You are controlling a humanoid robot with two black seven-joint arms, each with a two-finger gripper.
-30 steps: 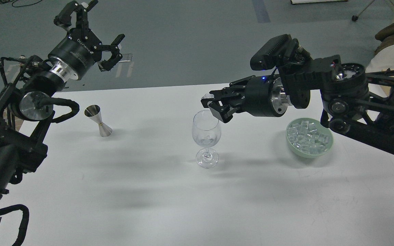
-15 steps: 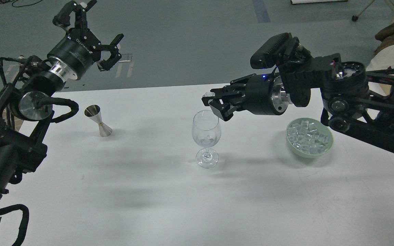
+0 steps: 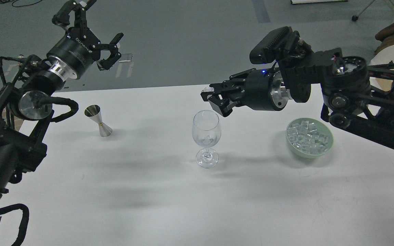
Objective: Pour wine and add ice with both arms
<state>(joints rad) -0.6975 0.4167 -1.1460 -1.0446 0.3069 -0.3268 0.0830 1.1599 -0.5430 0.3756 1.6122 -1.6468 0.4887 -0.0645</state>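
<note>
A clear wine glass (image 3: 206, 136) stands mid-table with an ice cube (image 3: 208, 139) and a trace of clear liquid in its bowl. No stream of wine shows. My right gripper (image 3: 212, 97) hovers just above and behind the glass rim, fingers closed on a small clear ice cube (image 3: 207, 90) at their tips. A pale green bowl (image 3: 327, 147) full of ice cubes (image 3: 308, 136) sits to the right, under my right arm. My left gripper (image 3: 92, 32) is open and empty, raised high at the upper left, beyond the table's far edge.
A steel double-cone jigger (image 3: 98, 121) stands upright on the table at the left, below my left arm. The white table (image 3: 149, 191) ends at its far edge just behind the right gripper. Grey floor lies beyond.
My right gripper has barely moved above the glass rim, with the ice cube still at its fingertips. The left arm has barely moved.
</note>
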